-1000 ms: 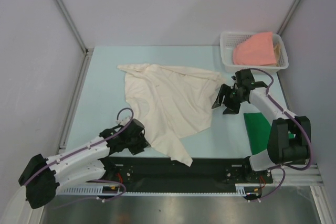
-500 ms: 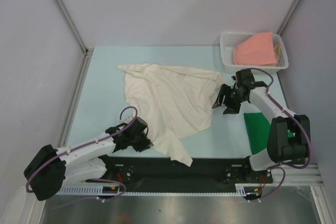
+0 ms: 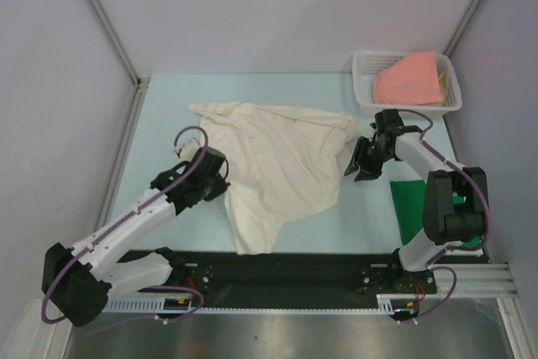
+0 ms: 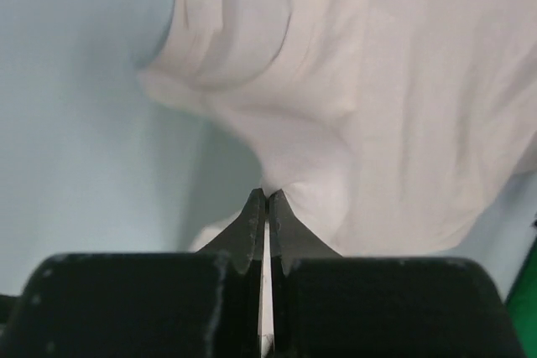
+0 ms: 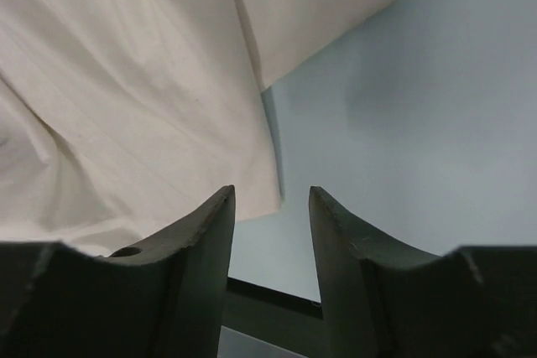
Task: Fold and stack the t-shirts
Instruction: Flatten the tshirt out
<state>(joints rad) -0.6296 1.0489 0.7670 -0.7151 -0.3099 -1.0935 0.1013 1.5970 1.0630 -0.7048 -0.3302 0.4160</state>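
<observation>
Soft, light and limp, the cream shirt lies crumpled on the worktop and wants taking by its edges: the left hand is pinched tight on its left edge, and the right hand is half-open beside its right edge.

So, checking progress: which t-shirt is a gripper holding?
The cream-white cotton t-shirt, pinched by the left gripper; the dark green one lies at the right, the salmon-pink one sits in the white basket.

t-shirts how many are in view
3: cream shirt spread in the middle, pink shirt in the basket far right, green shirt flat at near right. Others may hide under the pink one.
</observation>
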